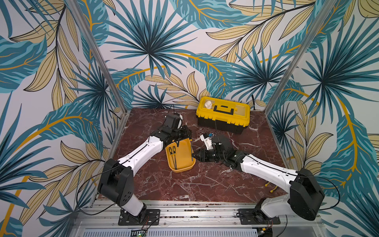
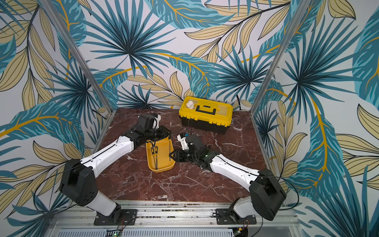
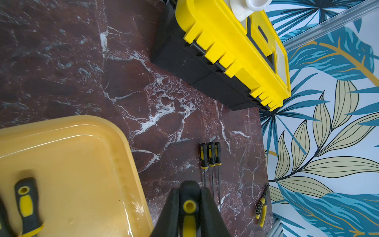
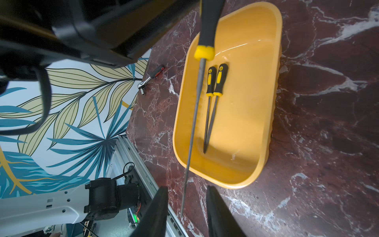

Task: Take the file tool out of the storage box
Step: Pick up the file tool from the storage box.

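The storage box [image 1: 182,162] [image 2: 162,164] is a shallow yellow tray in the middle of the marble table, seen in both top views. My left gripper [image 3: 189,190] is shut on the black and yellow handle of a file tool [image 3: 189,207] [image 4: 194,123], holding it above the tray's edge. The file's thin metal shaft [image 1: 191,150] reaches towards my right gripper [image 4: 186,188] [image 1: 193,156]. Its jaws stand apart on either side of the shaft's tip, with a gap on both sides. Two more files [image 4: 213,82] lie side by side in the tray [image 4: 246,102].
A black toolbox with a yellow lid [image 1: 223,115] stands at the back right, a white pipe fitting [image 1: 208,104] on top. Three files [image 3: 211,156] and yellow-handled pliers [image 3: 261,209] lie on the table near the right wall. A ratchet [image 4: 151,79] lies by the left edge.
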Motion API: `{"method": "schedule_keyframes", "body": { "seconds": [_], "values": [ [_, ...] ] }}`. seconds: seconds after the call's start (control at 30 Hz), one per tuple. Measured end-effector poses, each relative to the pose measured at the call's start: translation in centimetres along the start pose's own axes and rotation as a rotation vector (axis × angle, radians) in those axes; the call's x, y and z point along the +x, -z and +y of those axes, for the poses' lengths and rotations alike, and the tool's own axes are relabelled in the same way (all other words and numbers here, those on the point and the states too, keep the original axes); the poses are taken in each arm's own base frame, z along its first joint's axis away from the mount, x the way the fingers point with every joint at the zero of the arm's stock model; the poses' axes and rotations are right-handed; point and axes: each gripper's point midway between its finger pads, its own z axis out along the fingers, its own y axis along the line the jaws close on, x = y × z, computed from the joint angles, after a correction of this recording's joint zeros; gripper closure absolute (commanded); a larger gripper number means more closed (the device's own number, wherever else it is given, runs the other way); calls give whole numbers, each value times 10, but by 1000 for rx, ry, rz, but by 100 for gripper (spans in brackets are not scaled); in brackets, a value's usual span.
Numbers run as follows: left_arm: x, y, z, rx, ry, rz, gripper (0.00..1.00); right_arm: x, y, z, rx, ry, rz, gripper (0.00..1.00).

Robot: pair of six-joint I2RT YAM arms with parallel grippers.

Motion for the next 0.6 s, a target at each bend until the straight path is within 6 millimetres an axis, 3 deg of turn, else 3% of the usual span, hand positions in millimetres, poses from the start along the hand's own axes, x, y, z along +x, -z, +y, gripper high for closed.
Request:
{"method": "schedule_keyframes", "body": {
  "seconds": [0.6],
  "values": [
    [-3,0,-5,20,12,-13,91,3,-4,1,-3,-2,8,88]
  ]
}}
